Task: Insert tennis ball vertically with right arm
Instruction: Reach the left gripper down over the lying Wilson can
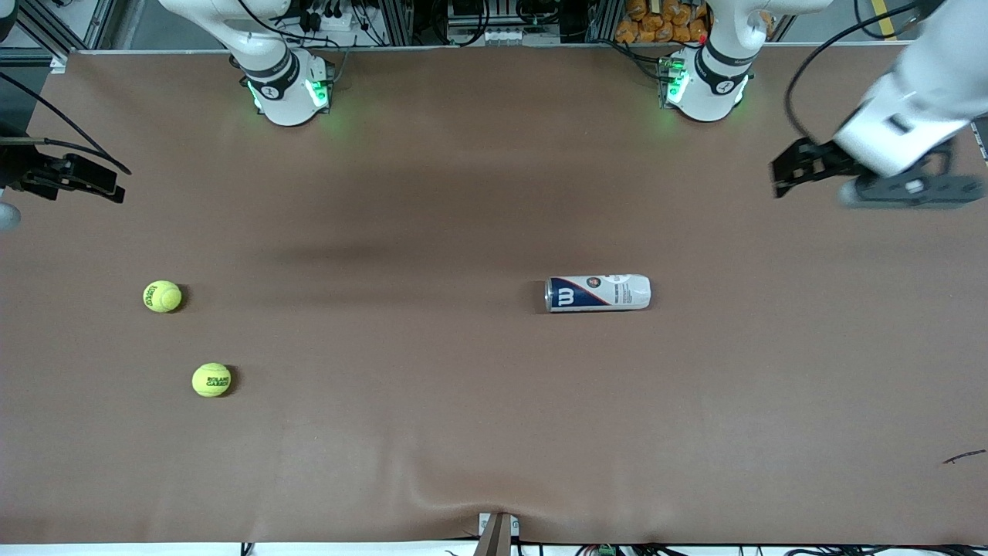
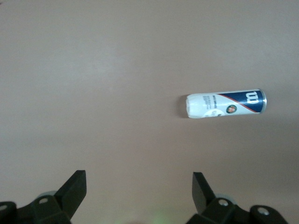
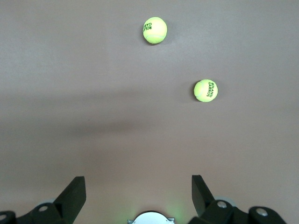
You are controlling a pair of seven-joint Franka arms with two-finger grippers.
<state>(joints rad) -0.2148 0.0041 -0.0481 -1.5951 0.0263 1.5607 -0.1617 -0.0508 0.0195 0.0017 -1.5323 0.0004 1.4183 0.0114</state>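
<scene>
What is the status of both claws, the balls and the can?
Both claws open, empty: right claw and left claw up at their table ends. Two tennis balls loose on the table. Can lying on its side. Nothing between.

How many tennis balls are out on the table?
2. One tennis ball lies toward the right arm's end of the table; the other ball lies beside it, nearer the front camera. The can lies on its side, and its inside is hidden, so it might hold more.
</scene>
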